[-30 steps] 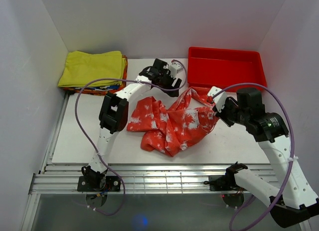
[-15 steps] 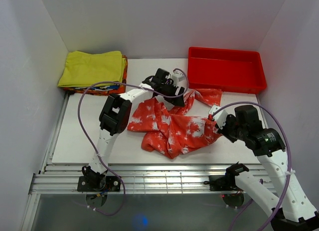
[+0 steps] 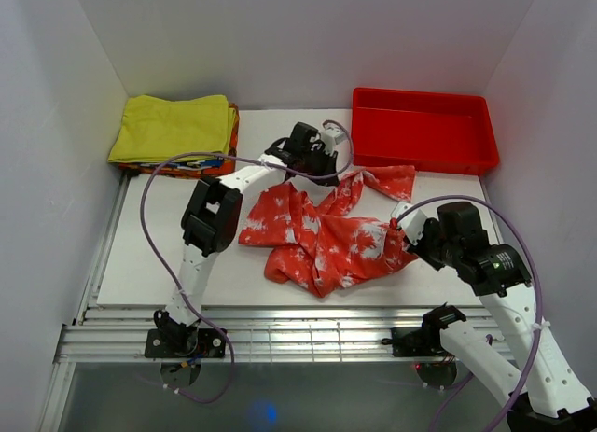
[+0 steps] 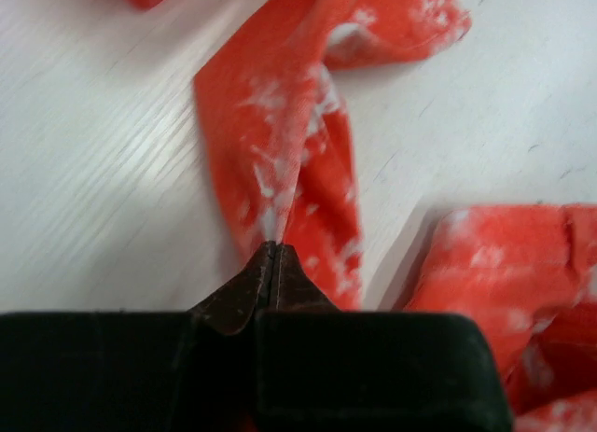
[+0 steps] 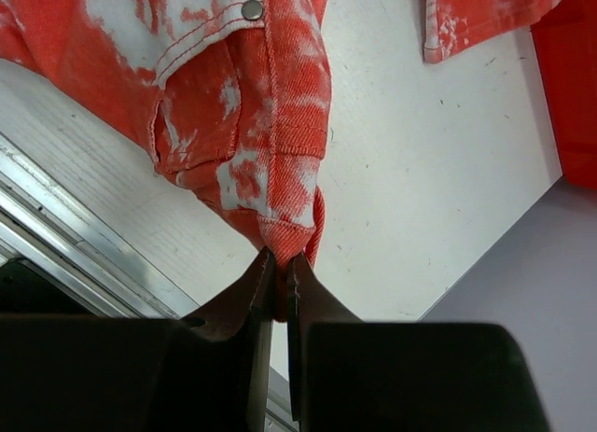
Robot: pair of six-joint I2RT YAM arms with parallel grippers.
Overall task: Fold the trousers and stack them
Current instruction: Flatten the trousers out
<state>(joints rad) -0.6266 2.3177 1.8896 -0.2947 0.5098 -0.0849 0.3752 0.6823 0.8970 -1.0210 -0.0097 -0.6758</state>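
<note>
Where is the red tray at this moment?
In the top view the tray sits at the far right of the table, just behind the trousers.

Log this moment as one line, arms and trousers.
left arm: jaws shut on trousers | right arm: jaws shut on trousers | trousers: crumpled, unfolded

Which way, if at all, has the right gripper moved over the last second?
Yes. The right gripper, shut on the trousers, has drawn back toward the near table edge, away from the red tray.
</note>
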